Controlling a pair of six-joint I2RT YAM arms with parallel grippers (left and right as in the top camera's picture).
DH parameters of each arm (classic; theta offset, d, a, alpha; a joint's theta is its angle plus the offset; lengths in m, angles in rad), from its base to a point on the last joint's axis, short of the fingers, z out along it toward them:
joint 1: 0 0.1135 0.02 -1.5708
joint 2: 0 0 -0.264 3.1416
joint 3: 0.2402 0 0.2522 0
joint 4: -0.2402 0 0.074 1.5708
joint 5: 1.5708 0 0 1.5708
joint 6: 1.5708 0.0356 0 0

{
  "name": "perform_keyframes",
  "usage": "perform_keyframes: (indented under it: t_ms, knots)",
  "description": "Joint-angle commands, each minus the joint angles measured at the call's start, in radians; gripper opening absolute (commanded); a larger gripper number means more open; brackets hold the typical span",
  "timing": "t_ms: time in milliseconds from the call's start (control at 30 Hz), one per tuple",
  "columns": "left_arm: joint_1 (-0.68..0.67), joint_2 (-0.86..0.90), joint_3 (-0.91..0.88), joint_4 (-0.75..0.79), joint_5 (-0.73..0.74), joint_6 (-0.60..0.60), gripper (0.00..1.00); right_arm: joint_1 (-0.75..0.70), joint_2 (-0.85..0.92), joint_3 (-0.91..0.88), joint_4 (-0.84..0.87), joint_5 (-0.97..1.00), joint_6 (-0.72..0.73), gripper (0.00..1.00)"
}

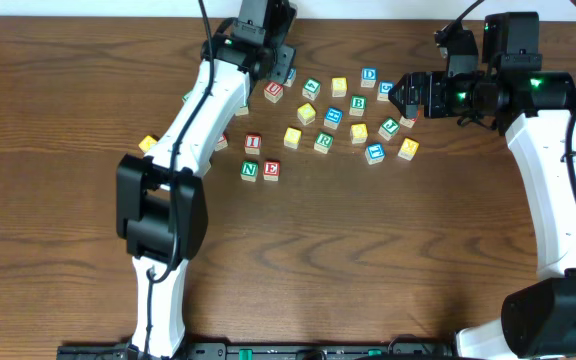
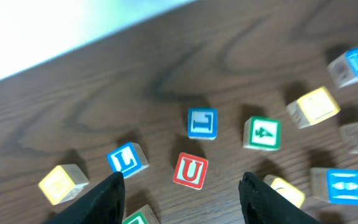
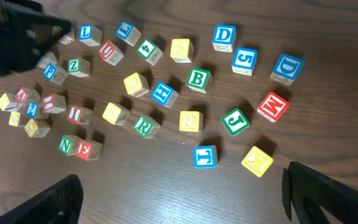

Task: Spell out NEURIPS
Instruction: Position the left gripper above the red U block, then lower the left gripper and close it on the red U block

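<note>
Overhead, the U cube point(image 1: 273, 91) lies at the scatter's far side, well apart from the N cube point(image 1: 250, 170) and E cube point(image 1: 271, 170) paired nearer. Left wrist: the left claw point(image 2: 180, 198), half open and empty, hangs over the U, which is face up with its letter slightly askew and has no long axis; the L cube point(image 2: 127, 158) beside one finger risks being knocked. Right wrist: the right claw point(image 3: 182, 202) gapes wide, empty.

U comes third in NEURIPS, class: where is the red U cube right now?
In the left wrist view, the red U cube sits ahead of the left gripper, with the blue L cube beside it.
</note>
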Motion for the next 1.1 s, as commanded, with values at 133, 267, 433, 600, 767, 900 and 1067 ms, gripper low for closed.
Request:
perform_keyframes:
  t_ms: [133,267,433,600,767,900,1067]
  knots:
    - [0.003,0.102,0.018,0.022,-0.010,0.040,0.57,-0.007,0.000,0.016,-0.002,0.002,-0.011,0.99]
    - [0.003,0.128,0.017,0.037,-0.009,0.085,0.57,-0.007,0.000,0.016,-0.002,0.002,-0.011,0.99]
    - [0.008,0.147,0.016,0.043,-0.009,0.103,0.57,-0.007,0.000,0.016,-0.002,0.002,-0.011,0.99]
    - [0.009,0.179,0.016,0.046,-0.009,0.154,0.57,-0.007,0.000,0.016,-0.002,0.002,-0.011,0.99]
    - [0.010,0.199,0.013,0.073,-0.010,0.162,0.57,-0.007,0.000,0.016,-0.002,0.002,-0.011,0.99]
    - [0.019,0.212,0.012,0.107,-0.010,0.162,0.57,-0.007,0.000,0.016,-0.002,0.002,-0.011,0.99]
    - [0.028,0.227,0.008,0.108,-0.009,0.161,0.57,-0.007,0.000,0.016,-0.002,0.002,-0.011,0.99]
